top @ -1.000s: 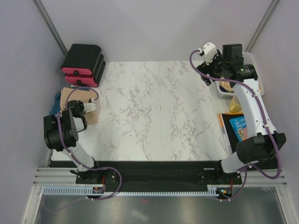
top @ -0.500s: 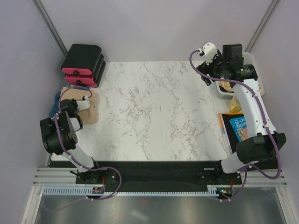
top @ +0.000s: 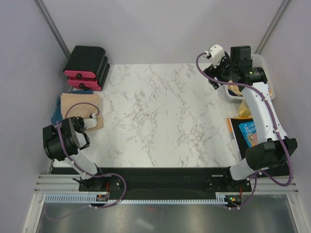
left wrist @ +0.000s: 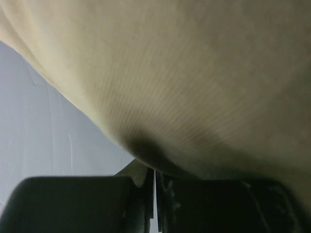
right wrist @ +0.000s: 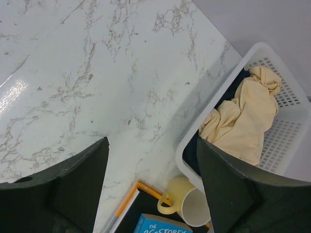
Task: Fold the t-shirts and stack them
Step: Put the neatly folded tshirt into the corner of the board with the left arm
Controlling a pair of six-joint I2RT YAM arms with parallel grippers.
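Observation:
A folded tan t-shirt (top: pixel 77 104) lies at the table's left edge, with a bit of a blue one (top: pixel 55 117) showing under it. My left gripper (top: pixel 90 121) sits at the stack's near left corner. In the left wrist view its jaws (left wrist: pixel 154 177) are shut to a thin slit, and tan cloth (left wrist: pixel 194 77) fills the view just ahead. A crumpled tan t-shirt (right wrist: pixel 243 119) lies in the white mesh basket (right wrist: pixel 183 156) over dark cloth. My right gripper (right wrist: pixel 151 145) hangs open and empty above the table, just left of the basket. No pink shirt is in view.
Black-and-pink boxes (top: pixel 86 68) stand behind the stack at the back left. A yellow mug (right wrist: pixel 190 205) and a blue book (right wrist: pixel 163 225) on a dark tray lie beside the basket on the right (top: pixel 249 131). The enclosure walls stand close on both sides.
My left gripper has pulled back toward the near edge, to the tan stack's near left corner. The right arm has barely moved.

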